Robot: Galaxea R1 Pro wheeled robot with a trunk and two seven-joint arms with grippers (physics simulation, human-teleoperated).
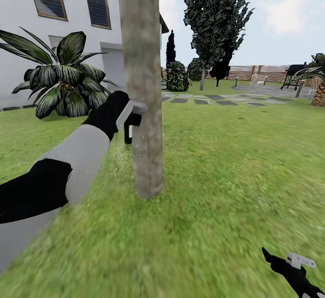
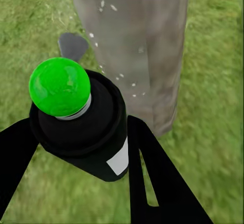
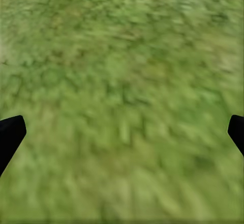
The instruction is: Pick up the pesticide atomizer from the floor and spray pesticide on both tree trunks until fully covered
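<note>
Jaws of my left gripper (image 2: pixel 76 147) pinch the pesticide atomizer (image 2: pixel 81 117) beside the tree trunk (image 1: pixel 143 86), mid-spray I judge, next sweeping along the bark, while my right gripper (image 3: pixel 122 132) hangs spread over grass.

green grass floor (image 1: pixel 225 176), tree trunk (image 1: pixel 142 86) rooted upright

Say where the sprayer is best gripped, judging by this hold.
Probably around the sprayer's round black body, fingers on opposite sides, as the left gripper holds it. That leaves the green cap free, aimed at the trunk.
</note>
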